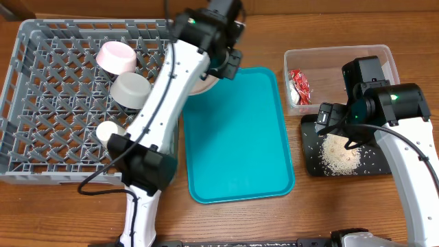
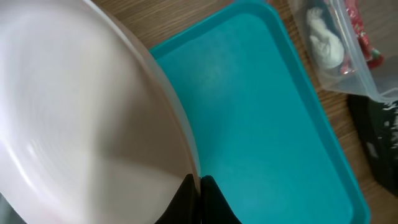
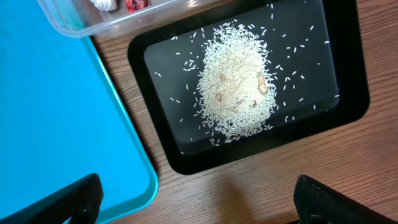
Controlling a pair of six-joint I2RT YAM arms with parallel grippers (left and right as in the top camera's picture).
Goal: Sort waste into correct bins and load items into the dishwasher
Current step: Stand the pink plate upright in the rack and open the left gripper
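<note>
Near right, the rice (image 3: 236, 87) lies heaped in the black tray (image 3: 158, 99), with loose grains scattered around the heap. The right gripper (image 3: 198, 200) hangs over that tray, fingers wide apart and empty. To its left sits the teal tray (image 1: 236, 137). In the rack (image 1: 41, 103) on the left lie the cup (image 1: 108, 130), then the grey bowl (image 1: 130, 89), and farthest the pink bowl (image 1: 118, 56). The left gripper (image 2: 198, 193) is pinched on the rim of the plate (image 2: 81, 124), beside the rack at the teal tray's far left corner. Far right, the tub (image 1: 384, 55) holds the wrapper (image 1: 300, 82) and a white wad (image 2: 324, 40), possibly paper.
</note>
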